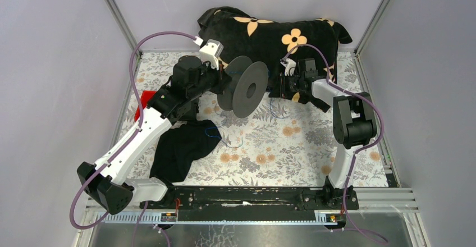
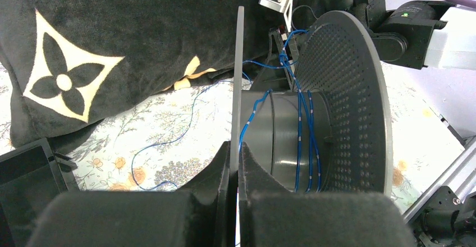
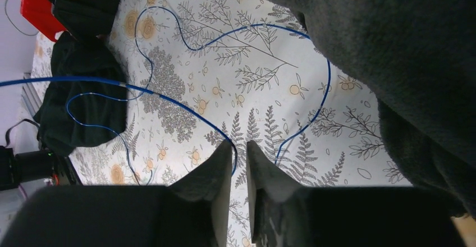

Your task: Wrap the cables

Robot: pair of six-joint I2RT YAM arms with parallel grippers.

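Evidently holds the black spool (image 2: 348, 106) on edge above the floral tablecloth (image 1: 292, 146) with the left gripper (image 2: 234, 146), jaws pressed flat on the thin near flange. Shows several turns of the cables (image 2: 300, 140) on the hub, a knotted bunch at the far flange's rim, and loose loops trailing over the cloth. Has the right gripper (image 3: 238, 146) low over that slack, jaws drawn narrow with a slit between them and one blue strand running into it; cannot tell whether pinched or merely threaded. Looks hair-fine, limp and near weightless, so probably prone to slipping through smooth pads, kinking, or snagging on the perforated flange. Best taken on a straight run close to the spool, lightly enough to slide, with gentle tension for winding.
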